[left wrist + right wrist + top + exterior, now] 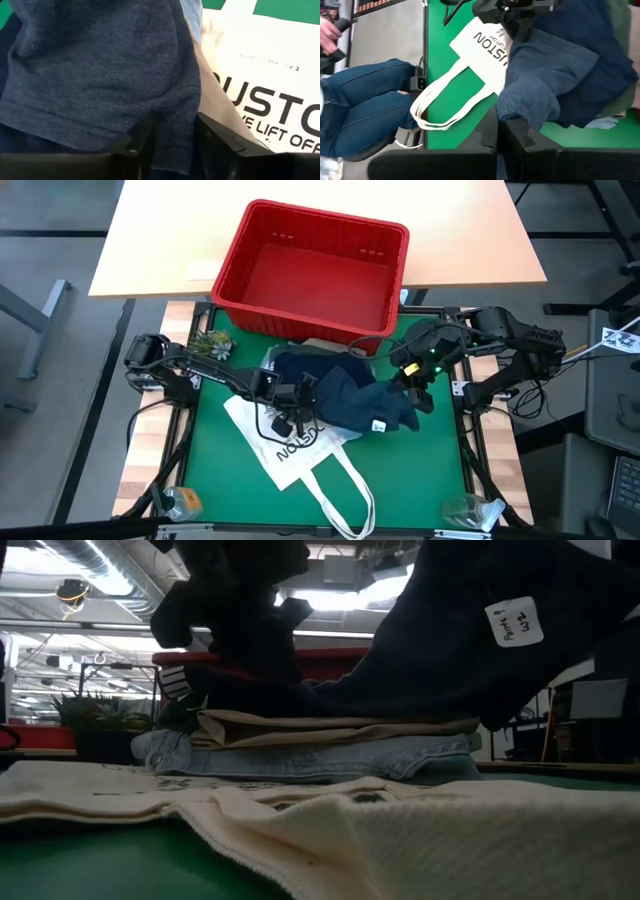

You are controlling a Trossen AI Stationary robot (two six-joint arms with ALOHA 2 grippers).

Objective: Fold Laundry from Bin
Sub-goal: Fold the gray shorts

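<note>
A dark navy garment hangs between my two grippers over the green mat; a white tag is on it. Under it lie beige cloth on light blue jeans, stacked flat. My left gripper is closing on the garment's left part, and my right gripper is shut on its right part. The red bin stands at the mat's far edge and shows no laundry inside. The olive shirt shows in part beneath the navy garment. My left gripper is closing on a bunched part of the navy garment near its hemmed edge between its two fingers. The cloth lies on the stack there. How many layers it has, I cannot tell. My right gripper pinches a bunched corner of the navy garment between its two fingers. The cloth is lifted clear of the mat there and sags toward the other gripper.
The white tote bag printed "HOUSTON" lies flat on the mat's near left, its handles toward the near edge. A small plant stands at the far left. A seated person's legs show beyond the table.
</note>
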